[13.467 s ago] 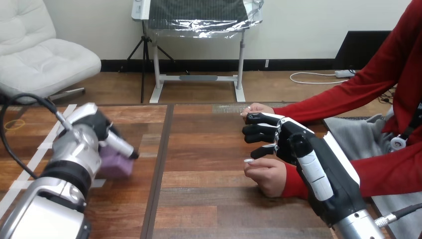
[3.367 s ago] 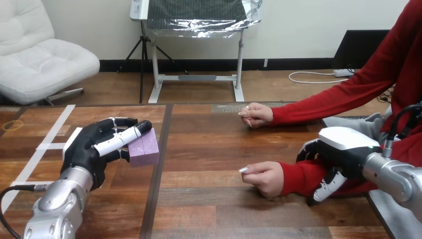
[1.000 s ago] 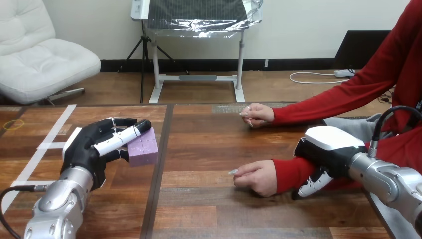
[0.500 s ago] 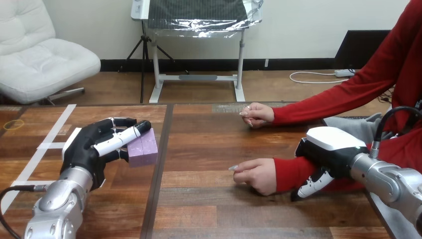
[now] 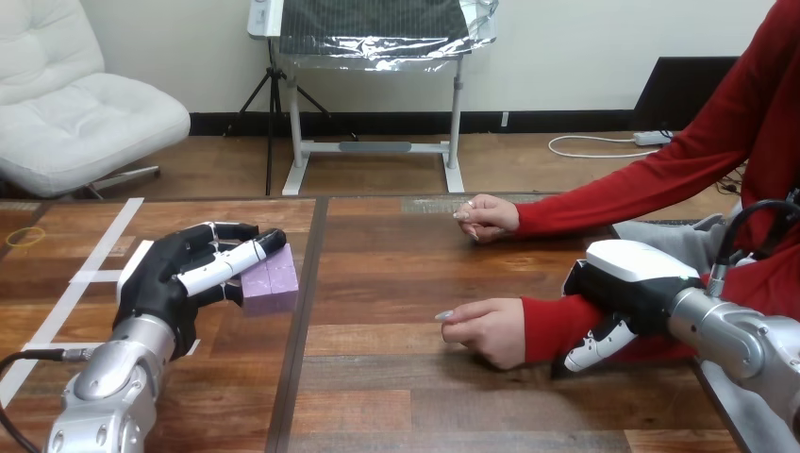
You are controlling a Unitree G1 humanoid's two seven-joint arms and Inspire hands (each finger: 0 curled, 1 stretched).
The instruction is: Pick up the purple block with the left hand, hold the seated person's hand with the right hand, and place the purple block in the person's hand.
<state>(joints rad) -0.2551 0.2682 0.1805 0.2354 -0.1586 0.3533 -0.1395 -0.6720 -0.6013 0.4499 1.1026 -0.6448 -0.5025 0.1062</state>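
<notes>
My left hand (image 5: pixel 170 280) is raised at the left of the table with its fingers and thumb curled round the purple block (image 5: pixel 270 281), which is lifted off the wood. The person's nearer hand (image 5: pixel 488 329) rests loosely closed on the table at centre right, one finger pointing left. My right hand (image 5: pixel 630 287) lies over the red-sleeved forearm (image 5: pixel 555 326) just behind that hand. Its fingers wrap over the top of the sleeve and a white fingertip (image 5: pixel 592 348) shows below it. A wide gap of table separates the block from the person's hand.
The person's other hand (image 5: pixel 486 216) rests farther back on the table, lightly closed. White tape strips (image 5: pixel 94 275) mark the table's left part. A dark seam (image 5: pixel 300 321) runs front to back between the block and the person's nearer hand.
My right hand has moved right and down onto the red-sleeved forearm. The left hand and the purple block have risen, and the person's nearer hand has barely moved.
</notes>
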